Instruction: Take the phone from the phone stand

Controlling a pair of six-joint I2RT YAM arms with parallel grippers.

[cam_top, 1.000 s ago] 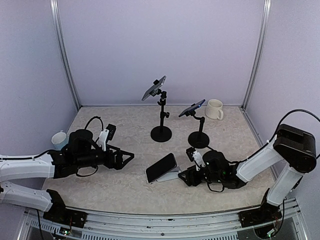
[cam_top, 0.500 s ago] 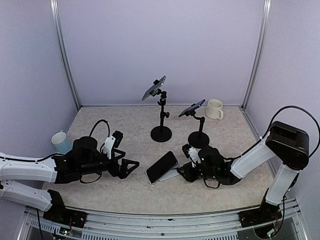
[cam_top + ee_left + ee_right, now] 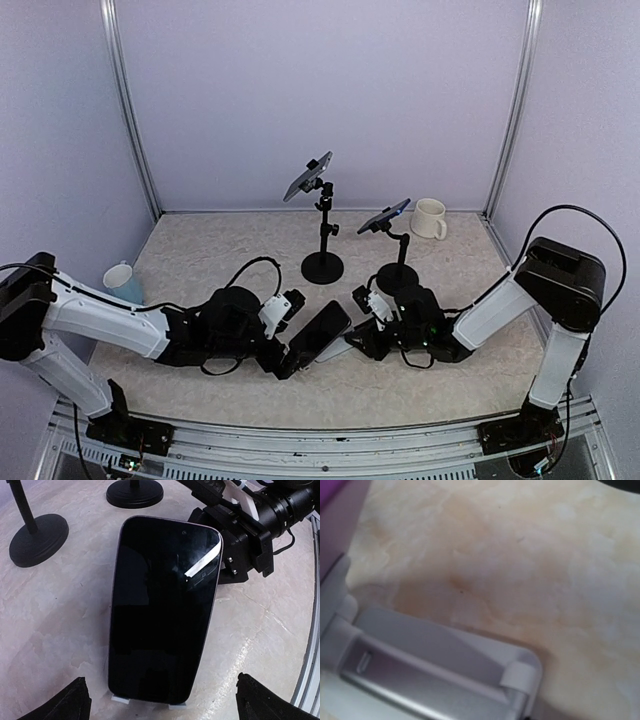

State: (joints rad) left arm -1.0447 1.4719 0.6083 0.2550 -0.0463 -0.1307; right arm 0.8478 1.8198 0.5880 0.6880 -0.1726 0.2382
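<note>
A black phone (image 3: 322, 331) leans on a low white stand (image 3: 347, 347) near the table's front middle. In the left wrist view the phone (image 3: 162, 610) fills the centre, and the stand's two white lip tabs (image 3: 120, 698) show under its lower edge. My left gripper (image 3: 288, 358) is open, its fingertips (image 3: 75, 700) spread wider than the phone's lower end and not touching it. My right gripper (image 3: 366, 334) is right behind the stand. Its wrist view shows only the stand's silver-white base (image 3: 435, 670) up close, with its fingers out of sight.
Two black tripod stands (image 3: 322, 266) (image 3: 399, 279) holding phones stand behind, their round bases (image 3: 39, 540) close to the phone. A cream mug (image 3: 430, 218) sits at the back right. A pale blue cup (image 3: 121, 280) sits at the left. A metal rail runs along the front.
My left arm has swept right across the table until its open gripper reached the phone's lower end. My right gripper has crept left, close up behind the stand.
</note>
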